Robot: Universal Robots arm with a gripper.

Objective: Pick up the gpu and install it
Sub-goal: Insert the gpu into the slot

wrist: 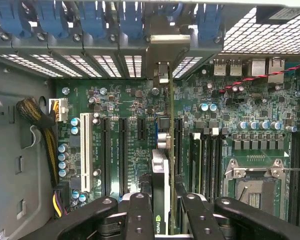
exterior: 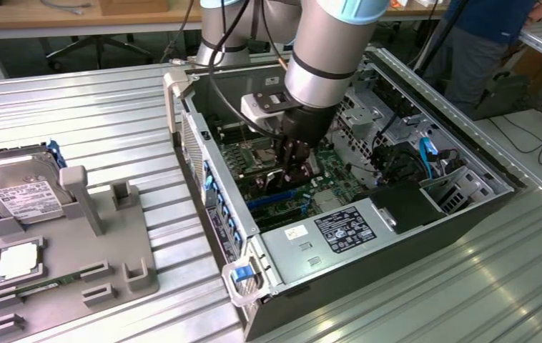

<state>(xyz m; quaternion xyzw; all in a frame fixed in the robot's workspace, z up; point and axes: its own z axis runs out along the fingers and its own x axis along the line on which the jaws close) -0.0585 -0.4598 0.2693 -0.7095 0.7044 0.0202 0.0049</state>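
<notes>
The gpu (wrist: pixel 161 170) shows edge-on in the wrist view, a thin card running from between my fingers up to its silver bracket (wrist: pixel 161 50) at the case's rear wall. It stands over the motherboard's slots (wrist: pixel 121 150), in line with one of them. I cannot tell whether it is seated. My gripper (wrist: pixel 164 212) is shut on the card's near end, one black finger on each side. In the exterior view the gripper (exterior: pixel 293 171) reaches down into the open computer case (exterior: pixel 281 279), above the motherboard (exterior: pixel 333 196).
A grey fixture tray (exterior: pixel 123 271) at the exterior view's left holds a silver hard drive (exterior: pixel 23 193), a processor (exterior: pixel 18 261) and a green memory stick (exterior: pixel 47 284). A CPU socket (wrist: pixel 255 185) and a cable bundle (wrist: pixel 37 120) flank the slots. A person (exterior: pixel 485 43) stands behind the case.
</notes>
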